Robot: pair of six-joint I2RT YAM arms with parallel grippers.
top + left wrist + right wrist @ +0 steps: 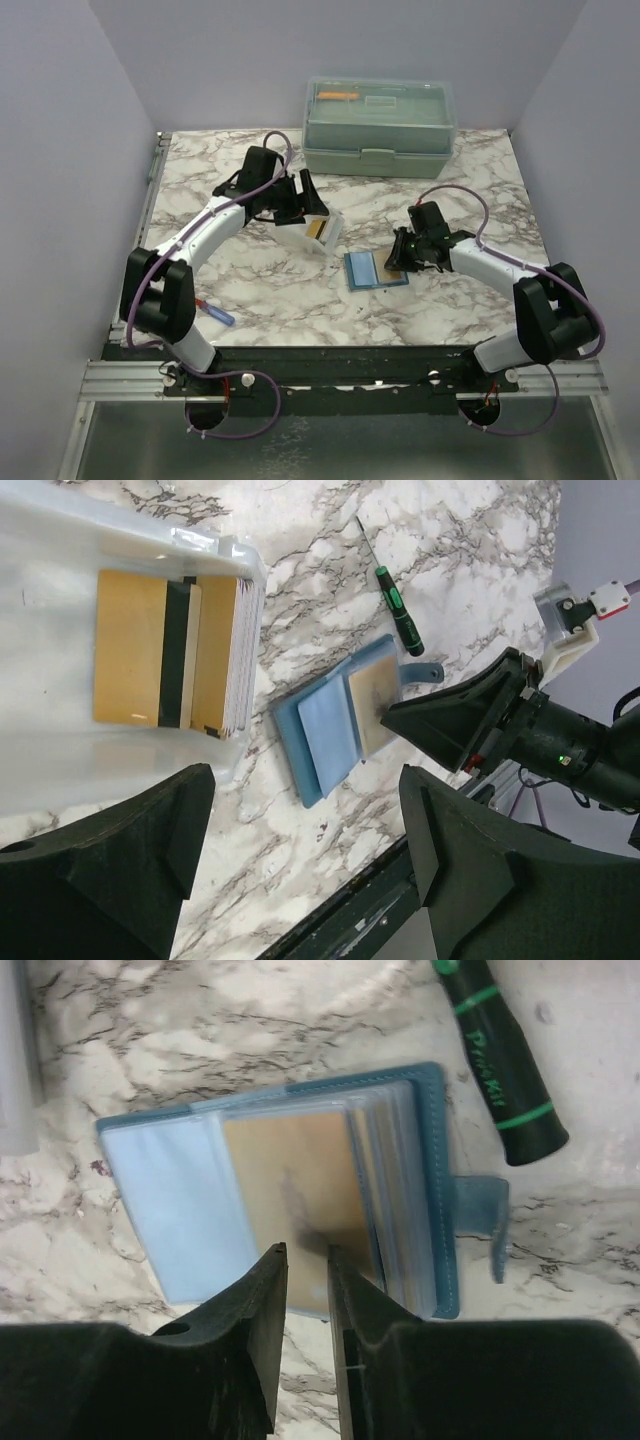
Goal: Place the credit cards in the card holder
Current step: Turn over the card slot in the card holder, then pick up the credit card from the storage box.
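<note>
Meanwhile, the left gripper [305, 780] hangs wide open over the cards [130, 645] in the tray [50, 760], nearer them than the right gripper [305, 1255], whose jaws stand narrowly parted at a card [285, 1170] tucked in the holder [165, 1200].

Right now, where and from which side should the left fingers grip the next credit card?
Probably the outer tan credit card in the white tray: take its free long edge, away from the other cards, from above, since the tray walls block a sideways approach.
</note>
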